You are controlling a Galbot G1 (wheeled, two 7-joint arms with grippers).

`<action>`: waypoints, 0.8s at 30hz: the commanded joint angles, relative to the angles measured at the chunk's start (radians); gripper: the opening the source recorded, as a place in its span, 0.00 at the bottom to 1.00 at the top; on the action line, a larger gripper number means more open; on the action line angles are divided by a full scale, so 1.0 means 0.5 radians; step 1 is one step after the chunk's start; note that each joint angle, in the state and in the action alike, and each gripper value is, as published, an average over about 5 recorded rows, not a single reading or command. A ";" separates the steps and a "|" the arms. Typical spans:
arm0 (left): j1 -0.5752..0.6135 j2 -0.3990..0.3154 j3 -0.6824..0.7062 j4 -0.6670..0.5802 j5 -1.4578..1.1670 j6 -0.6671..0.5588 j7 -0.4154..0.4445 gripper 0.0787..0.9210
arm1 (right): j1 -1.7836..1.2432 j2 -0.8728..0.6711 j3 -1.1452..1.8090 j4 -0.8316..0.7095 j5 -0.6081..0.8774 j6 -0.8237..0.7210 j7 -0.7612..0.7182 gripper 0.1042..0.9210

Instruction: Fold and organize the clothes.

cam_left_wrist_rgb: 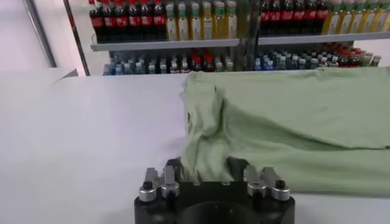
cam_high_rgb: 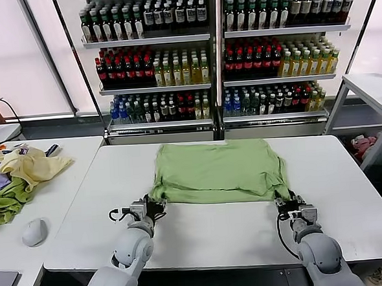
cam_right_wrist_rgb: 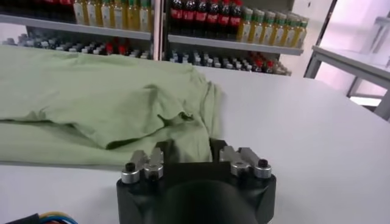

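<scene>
The light sage-green shirt [cam_high_rgb: 218, 170] lies spread flat on the white table [cam_high_rgb: 222, 228], folded over on itself, with no graphic or buttons showing. My left gripper [cam_high_rgb: 153, 207] is at the shirt's near left corner. In the left wrist view my left gripper [cam_left_wrist_rgb: 206, 167] is open, with the shirt's [cam_left_wrist_rgb: 292, 115] edge lying between its fingers [cam_left_wrist_rgb: 173, 169]. My right gripper [cam_high_rgb: 287, 202] is at the near right corner. In the right wrist view my right gripper [cam_right_wrist_rgb: 189, 151] is open too, with the shirt's [cam_right_wrist_rgb: 91, 103] hem between its fingers [cam_right_wrist_rgb: 163, 150].
A heap of pale yellow, darker green and purple garments [cam_high_rgb: 18, 176] and a grey mouse [cam_high_rgb: 33, 232] lie on the side table at the left. Shelves of bottles [cam_high_rgb: 215, 57] stand behind the table. Another white table [cam_high_rgb: 376, 89] is at the right.
</scene>
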 commanded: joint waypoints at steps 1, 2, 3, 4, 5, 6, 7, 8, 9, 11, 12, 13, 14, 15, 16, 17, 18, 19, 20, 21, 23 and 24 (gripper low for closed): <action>-0.013 0.001 0.001 0.052 -0.081 0.027 -0.003 0.33 | 0.018 0.006 -0.015 -0.037 0.052 -0.047 0.008 0.18; -0.012 0.004 0.000 0.046 -0.089 0.026 -0.001 0.29 | 0.015 0.001 -0.013 -0.032 0.056 -0.045 0.005 0.14; -0.009 0.008 -0.002 0.037 -0.097 0.026 0.001 0.26 | 0.011 -0.006 -0.011 -0.026 0.061 -0.043 0.001 0.12; -0.004 0.012 -0.004 0.025 -0.103 0.026 0.004 0.23 | 0.005 -0.013 -0.008 -0.017 0.067 -0.041 -0.004 0.10; 0.003 0.017 -0.008 0.010 -0.110 0.026 0.006 0.20 | -0.002 -0.021 -0.004 -0.007 0.073 -0.038 -0.008 0.09; 0.012 0.021 -0.013 -0.006 -0.118 0.026 0.008 0.18 | -0.010 -0.028 0.002 0.004 0.081 -0.036 -0.012 0.08; 0.025 0.026 -0.020 -0.026 -0.126 0.025 0.010 0.17 | -0.021 -0.036 0.009 0.019 0.089 -0.034 -0.016 0.08; 0.041 0.032 -0.028 -0.051 -0.135 0.025 0.012 0.15 | -0.033 -0.043 0.018 0.039 0.097 -0.032 -0.020 0.07; 0.063 0.040 -0.040 -0.085 -0.145 0.025 0.014 0.15 | -0.050 -0.050 0.028 0.064 0.105 -0.031 -0.023 0.07; 0.119 0.059 -0.067 -0.176 -0.164 0.025 0.019 0.14 | -0.096 -0.068 0.057 0.130 0.116 -0.030 -0.033 0.07; 0.149 0.068 -0.081 -0.226 -0.172 0.024 0.022 0.14 | -0.125 -0.077 0.071 0.167 0.119 -0.028 -0.037 0.07; 0.183 0.078 -0.096 -0.282 -0.180 0.025 0.022 0.14 | -0.156 -0.086 0.087 0.203 0.121 -0.026 -0.042 0.07; 0.223 0.088 -0.111 -0.345 -0.186 0.025 0.022 0.14 | -0.193 -0.096 0.105 0.243 0.122 -0.025 -0.046 0.07; 0.268 0.096 -0.125 -0.408 -0.191 0.025 0.022 0.14 | -0.233 -0.103 0.123 0.282 0.123 -0.023 -0.048 0.07; 0.311 0.102 -0.136 -0.467 -0.195 0.025 0.021 0.14 | -0.272 -0.108 0.139 0.321 0.124 -0.023 -0.049 0.07; 0.366 0.108 -0.147 -0.539 -0.197 0.025 0.021 0.14 | -0.314 -0.110 0.157 0.364 0.124 -0.023 -0.049 0.07; 0.416 0.112 -0.156 -0.598 -0.195 0.025 0.021 0.14 | -0.361 -0.111 0.173 0.410 0.122 -0.024 -0.048 0.07; 0.469 0.114 -0.163 -0.655 -0.191 0.025 0.021 0.14 | -0.405 -0.108 0.188 0.455 0.118 -0.025 -0.047 0.07; 0.531 0.114 -0.170 -0.716 -0.183 0.025 0.022 0.14 | -0.459 -0.104 0.206 0.511 0.112 -0.025 -0.047 0.07; 0.594 0.113 -0.177 -0.775 -0.174 0.025 0.022 0.14 | -0.511 -0.098 0.225 0.560 0.105 -0.026 -0.046 0.07; 0.728 0.109 -0.197 -0.886 -0.144 0.025 0.026 0.14 | -0.626 -0.084 0.261 0.659 0.083 -0.025 -0.046 0.07; 0.798 0.106 -0.211 -0.938 -0.127 0.025 0.028 0.14 | -0.688 -0.078 0.281 0.707 0.067 -0.023 -0.047 0.07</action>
